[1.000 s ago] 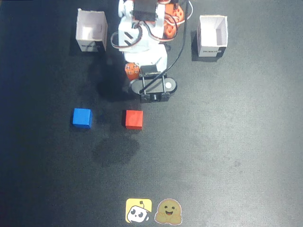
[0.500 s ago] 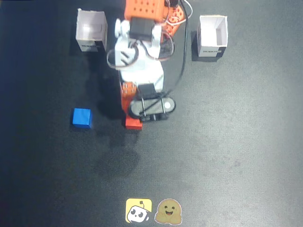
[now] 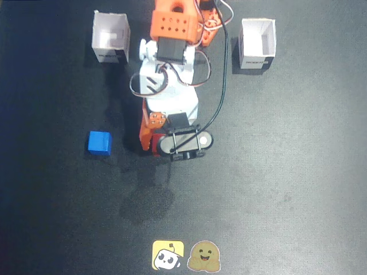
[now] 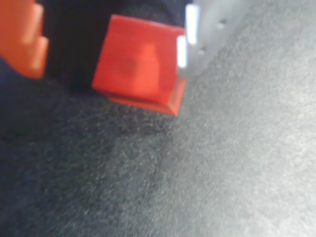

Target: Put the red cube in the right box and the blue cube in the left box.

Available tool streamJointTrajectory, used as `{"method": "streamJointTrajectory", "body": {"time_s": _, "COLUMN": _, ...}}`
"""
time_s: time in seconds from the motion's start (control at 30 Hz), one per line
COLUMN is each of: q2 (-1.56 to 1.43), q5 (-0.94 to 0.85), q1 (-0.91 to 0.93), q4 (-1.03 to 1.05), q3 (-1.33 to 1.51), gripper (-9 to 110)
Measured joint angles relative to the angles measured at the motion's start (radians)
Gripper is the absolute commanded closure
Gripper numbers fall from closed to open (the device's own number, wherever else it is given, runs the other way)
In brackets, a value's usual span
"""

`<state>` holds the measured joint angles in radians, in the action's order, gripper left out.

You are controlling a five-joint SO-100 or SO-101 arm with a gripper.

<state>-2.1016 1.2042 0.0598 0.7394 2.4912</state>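
Observation:
The red cube [image 4: 138, 64] sits on the dark mat between my gripper's [image 4: 112, 64] two fingers in the wrist view. The white finger [image 4: 197, 39] touches its right side. The orange finger [image 4: 22, 39] stands apart from its left side with a dark gap, so the gripper is open around it. In the fixed view the gripper [image 3: 152, 144] points down at mid-table and only a sliver of the red cube [image 3: 155, 145] shows under it. The blue cube [image 3: 98, 142] lies on the mat to the left of the gripper, untouched.
Two open white boxes stand at the back, one on the left [image 3: 109, 55] and one on the right [image 3: 255, 60] of the arm's orange base [image 3: 175, 23]. Two stickers [image 3: 168, 255] [image 3: 205, 256] lie near the front edge.

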Motion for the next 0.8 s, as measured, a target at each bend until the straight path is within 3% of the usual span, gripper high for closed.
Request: {"method": "streamJointTrajectory", "body": {"time_s": 0.8, "q2": 0.225, "q5": 0.11, "q1": -0.011, "q4": -0.121, "q3": 0.0, "gripper": 79}}
